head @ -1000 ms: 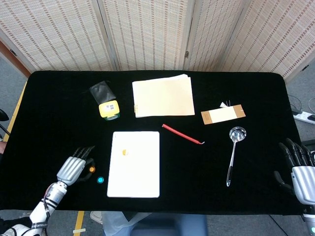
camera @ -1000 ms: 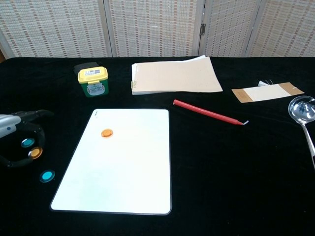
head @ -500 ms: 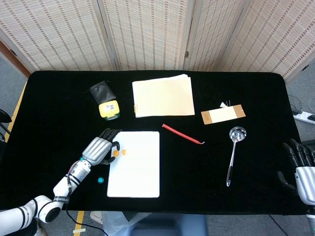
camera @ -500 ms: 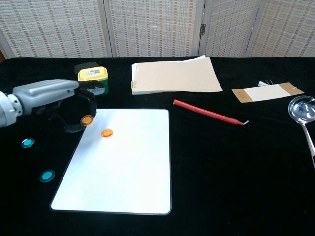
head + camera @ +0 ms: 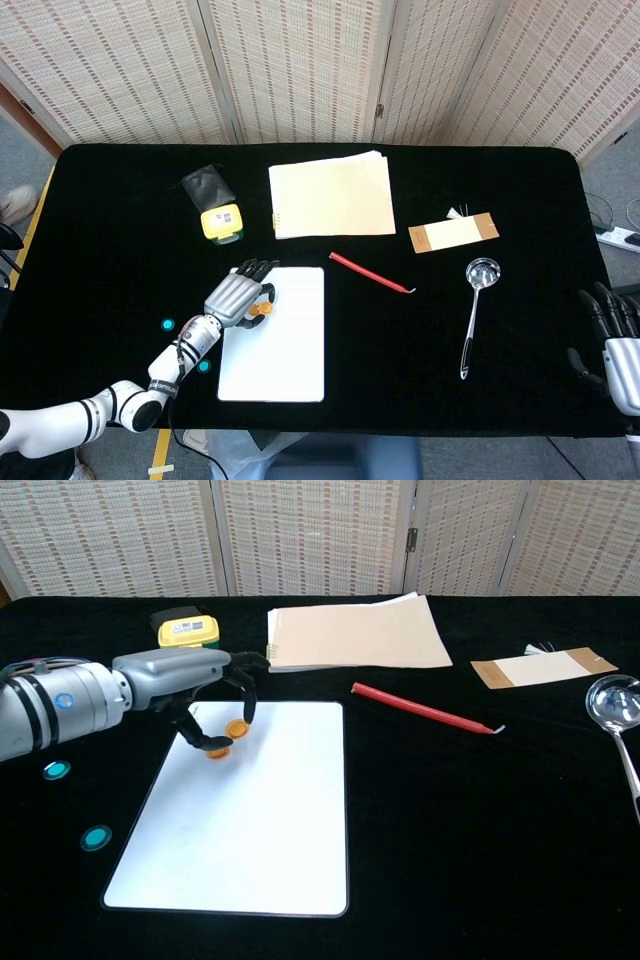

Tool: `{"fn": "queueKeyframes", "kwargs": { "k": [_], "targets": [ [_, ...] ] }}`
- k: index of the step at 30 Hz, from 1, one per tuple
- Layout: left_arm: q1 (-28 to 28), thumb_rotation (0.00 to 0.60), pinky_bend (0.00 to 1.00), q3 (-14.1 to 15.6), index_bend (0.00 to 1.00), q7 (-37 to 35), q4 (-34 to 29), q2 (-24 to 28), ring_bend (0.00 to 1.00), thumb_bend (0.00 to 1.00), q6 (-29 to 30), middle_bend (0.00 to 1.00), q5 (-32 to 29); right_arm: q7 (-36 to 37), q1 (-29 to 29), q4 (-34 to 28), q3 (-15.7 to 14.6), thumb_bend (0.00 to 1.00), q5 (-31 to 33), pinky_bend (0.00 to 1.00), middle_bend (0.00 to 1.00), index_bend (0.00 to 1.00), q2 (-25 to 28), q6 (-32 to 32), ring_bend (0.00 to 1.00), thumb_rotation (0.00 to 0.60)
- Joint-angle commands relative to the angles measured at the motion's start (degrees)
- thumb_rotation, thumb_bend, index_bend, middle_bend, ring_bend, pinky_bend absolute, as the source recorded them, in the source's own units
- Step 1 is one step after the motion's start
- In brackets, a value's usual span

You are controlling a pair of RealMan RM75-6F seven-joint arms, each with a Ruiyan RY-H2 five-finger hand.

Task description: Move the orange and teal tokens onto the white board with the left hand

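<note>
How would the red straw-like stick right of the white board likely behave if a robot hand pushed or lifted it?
The red stick looks thin and long, so it is probably light and would slide or pivot when pushed at one end. If it is round, it may roll on the black table. Lying flat, it offers little to grip.
</note>
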Motion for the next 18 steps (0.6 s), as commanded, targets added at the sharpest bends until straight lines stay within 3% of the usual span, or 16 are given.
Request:
{"fn": "queueKeyframes", "kwargs": {
  "k": [1, 18],
  "targets": [
    [-1.16, 0.600, 0.00, -0.28, 0.48, 1.50, 1.09, -1.47, 0.00, 0.41, -0.93, 0.06, -1.99, 0.10, 0.10, 0.12, 0.02, 0.40, 0.00, 0.00, 0.00, 0.00, -0.06, -0.16, 0.04, 0.600],
    [-3.80, 0.600, 0.00, 0.67, 0.46, 7.04, 2.66, -4.38, 0.00, 0.41, -1.84, 0.06, -9.81, 1.65, -0.04, 1.64, -0.07, 0.40, 0.36, 0.00, 0.00, 0.00, -0.73, -0.48, 0.04, 0.600]
  ]
}}
